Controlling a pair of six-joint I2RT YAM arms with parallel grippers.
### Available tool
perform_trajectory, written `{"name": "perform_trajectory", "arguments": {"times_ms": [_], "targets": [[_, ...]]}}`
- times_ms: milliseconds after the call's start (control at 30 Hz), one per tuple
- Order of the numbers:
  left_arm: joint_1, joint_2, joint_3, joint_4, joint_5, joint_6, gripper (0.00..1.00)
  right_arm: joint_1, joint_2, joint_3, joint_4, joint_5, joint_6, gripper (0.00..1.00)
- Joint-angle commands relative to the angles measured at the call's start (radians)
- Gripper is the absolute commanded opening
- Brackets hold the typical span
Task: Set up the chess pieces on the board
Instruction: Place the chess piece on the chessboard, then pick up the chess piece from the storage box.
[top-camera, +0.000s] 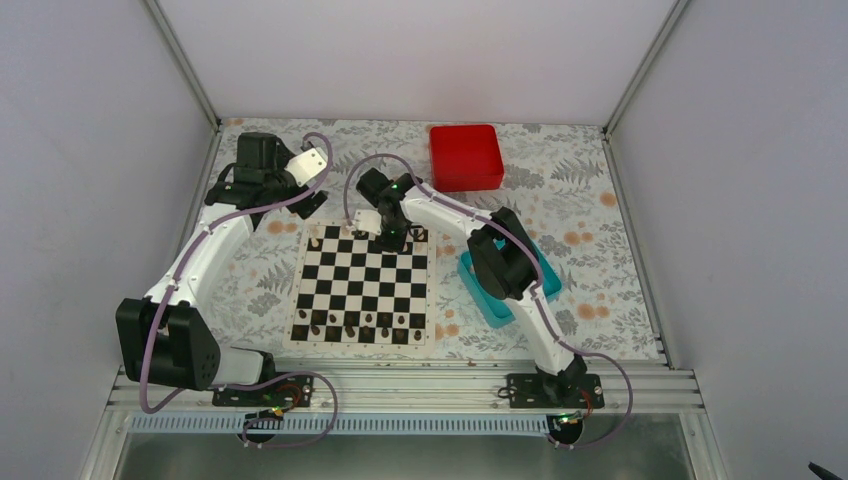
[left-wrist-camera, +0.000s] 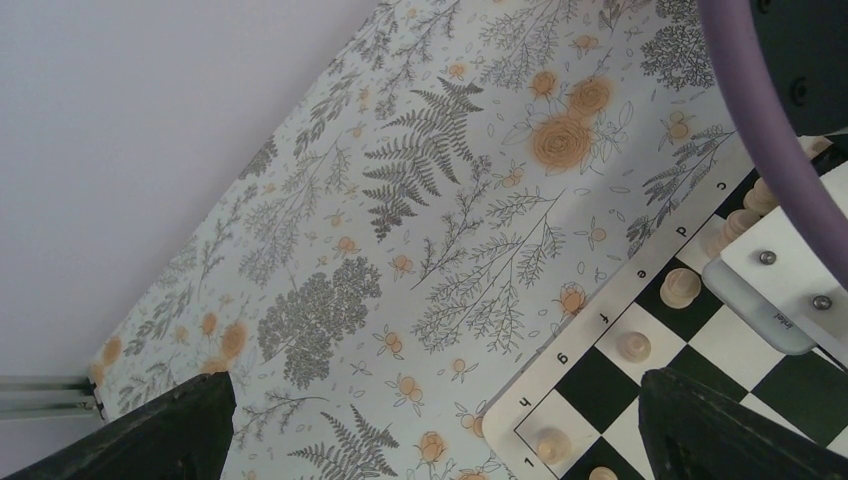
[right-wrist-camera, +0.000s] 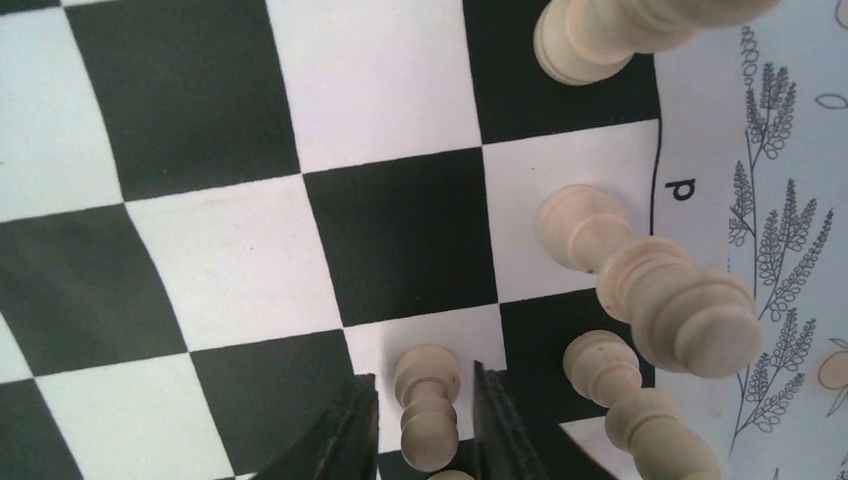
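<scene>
The checkered board (top-camera: 365, 285) lies mid-table. Pale chess pieces (top-camera: 331, 240) stand along its far rows. My right gripper (top-camera: 392, 238) hangs over the far edge. In the right wrist view its jaws (right-wrist-camera: 420, 430) straddle a pale pawn (right-wrist-camera: 428, 400) that stands on a white square, with a small gap on each side. Taller pale pieces (right-wrist-camera: 590, 225) stand to the pawn's right, near the edge marked "d". My left gripper (top-camera: 310, 165) is off the board at the far left, open and empty (left-wrist-camera: 440, 440) above the floral cloth. It sees the board's h1 corner (left-wrist-camera: 505, 425) with pale pieces (left-wrist-camera: 633, 346).
Dark brown pieces (top-camera: 360, 325) fill the board's near rows. A teal tray (top-camera: 490, 295) sits right of the board under the right arm. A red box (top-camera: 466, 156) stands at the back. White walls enclose the table on three sides.
</scene>
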Motion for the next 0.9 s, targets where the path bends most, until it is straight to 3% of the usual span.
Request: {"name": "perform_trajectory", "arguments": {"times_ms": [0,333,467,633,867], "targets": [[0.005,-0.005,-0.002,0.015,0.016,0.015,1.00,-0.002,-0.036,0.001,-0.001,-0.017,-0.014,0.30],[0.005,-0.005,0.018,0.003,0.003,0.009,1.00,0.001,-0.330,-0.035,-0.101,-0.027,-0.006,0.42],[0.005,-0.010,0.024,-0.002,0.004,0.003,1.00,-0.028,-0.540,-0.245,-0.066,0.008,-0.010,0.53],[0.005,-0.013,0.037,-0.013,0.000,-0.003,1.00,-0.204,-0.785,-0.559,0.003,0.058,-0.012,0.60],[0.005,0.009,0.059,-0.027,0.008,-0.021,1.00,-0.297,-0.913,-0.873,0.078,0.059,-0.022,0.64]]}}
